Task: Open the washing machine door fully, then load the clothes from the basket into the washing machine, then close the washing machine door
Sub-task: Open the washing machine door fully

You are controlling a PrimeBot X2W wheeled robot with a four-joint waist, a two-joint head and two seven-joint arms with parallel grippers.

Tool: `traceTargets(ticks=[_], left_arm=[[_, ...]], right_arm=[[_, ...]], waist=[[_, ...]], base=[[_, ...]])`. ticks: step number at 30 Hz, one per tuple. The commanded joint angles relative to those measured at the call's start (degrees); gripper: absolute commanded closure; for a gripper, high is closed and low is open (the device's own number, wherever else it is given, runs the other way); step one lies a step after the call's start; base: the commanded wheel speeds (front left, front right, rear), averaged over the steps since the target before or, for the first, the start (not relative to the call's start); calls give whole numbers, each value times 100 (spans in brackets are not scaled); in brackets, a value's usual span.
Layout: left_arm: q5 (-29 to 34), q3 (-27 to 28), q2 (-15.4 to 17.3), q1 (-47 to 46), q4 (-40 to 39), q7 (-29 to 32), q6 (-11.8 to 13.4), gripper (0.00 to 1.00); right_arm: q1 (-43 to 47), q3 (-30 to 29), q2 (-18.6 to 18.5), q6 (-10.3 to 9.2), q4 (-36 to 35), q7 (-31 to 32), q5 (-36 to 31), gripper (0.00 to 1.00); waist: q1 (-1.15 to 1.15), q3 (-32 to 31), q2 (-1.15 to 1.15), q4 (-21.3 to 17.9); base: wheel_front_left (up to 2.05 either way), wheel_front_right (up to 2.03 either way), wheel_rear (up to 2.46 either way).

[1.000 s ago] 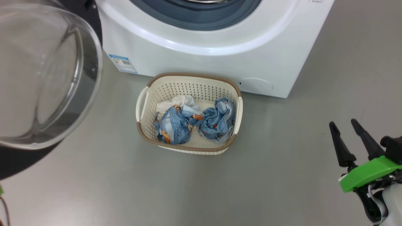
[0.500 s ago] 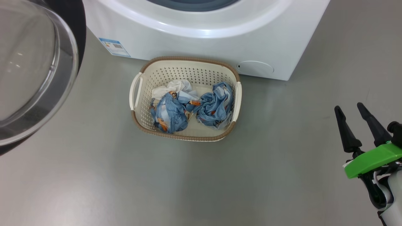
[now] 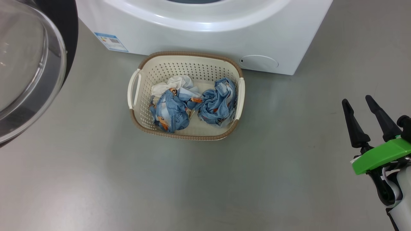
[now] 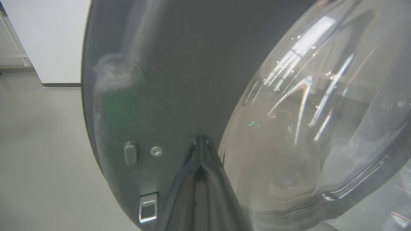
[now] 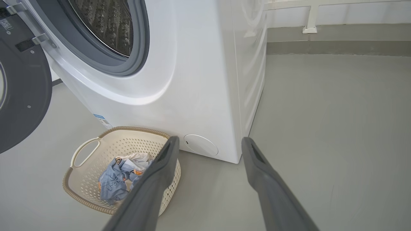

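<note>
At 12 o'clock, clothes [image 3: 173, 110] await loading in the basket [image 3: 184, 137], washing machine door [image 3: 32, 70] open; left hand [image 4: 200, 142] clenched, right hand [image 3: 357, 100] released.

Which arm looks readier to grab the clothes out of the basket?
Probably right. The right gripper is free, jaws open, right of the basket holding the clothes; the left gripper is shut, tips against the washing machine door.

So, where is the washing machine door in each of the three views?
Head view: washing machine door at upper left.
Left wrist view: door close up, black ring left, glass right.
Right wrist view: door at left edge.
Shared landmark: basket, central in head view, lower left in right wrist view.
</note>
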Motion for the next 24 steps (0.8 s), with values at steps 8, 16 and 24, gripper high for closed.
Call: traceTargets(ticks=[8,16,24], left_arm=[[208,226,177,331,-273,-31,-133,100],[222,255,-198,858,-710,-31,-270,100],[94,71,-625,1373,-1094,-31,-349,93]], right_arm=[[151,128,64,57,-37,-69,-10,0],[292,136,105,57,-5,-69,23,0],[436,111,180,57,13,-69,53,0]], waist=[[0,-399,0,-26],[0,-700,0,-12],[0,-983,0,-25]], base=[[0,0,0],[0,0,0],[0,0,0]])
